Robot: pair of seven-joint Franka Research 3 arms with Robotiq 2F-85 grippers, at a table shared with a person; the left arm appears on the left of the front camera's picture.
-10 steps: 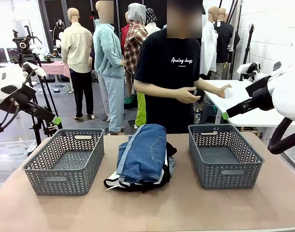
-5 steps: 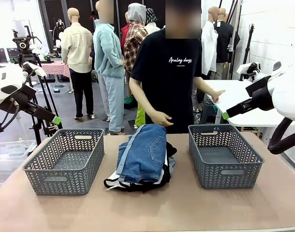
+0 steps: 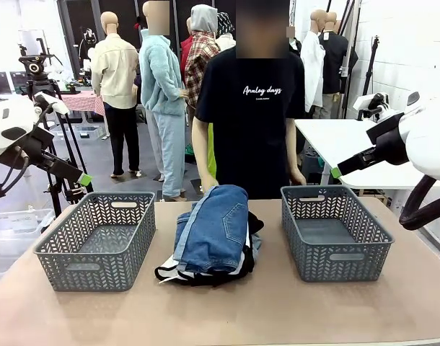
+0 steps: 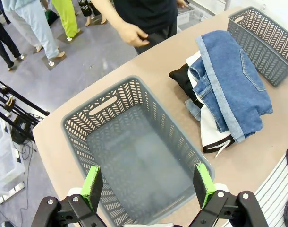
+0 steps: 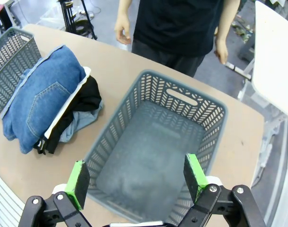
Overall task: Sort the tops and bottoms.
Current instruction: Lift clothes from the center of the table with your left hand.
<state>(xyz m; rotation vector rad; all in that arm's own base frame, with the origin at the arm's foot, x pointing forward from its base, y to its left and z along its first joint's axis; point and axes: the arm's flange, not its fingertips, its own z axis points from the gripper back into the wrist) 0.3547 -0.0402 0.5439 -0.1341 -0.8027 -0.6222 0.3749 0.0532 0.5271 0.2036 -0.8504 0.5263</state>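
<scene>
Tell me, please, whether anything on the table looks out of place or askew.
Nothing is spilled or damaged. The garments lie in one uneven pile between the two baskets, dark blue jeans on top, with the white top's black-trimmed edge poking out in front.

White rounded arms [image 3: 429, 140] trail black cables [image 3: 415, 209]. The left tool [image 4: 148, 185] and right tool [image 5: 136, 177] are black with green pads [image 4: 92, 187].

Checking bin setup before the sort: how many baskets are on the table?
2. One grey basket sits to the robot's left of the clothes pile, the other grey basket to its right. No place on the table looks able to hide a third.
</scene>
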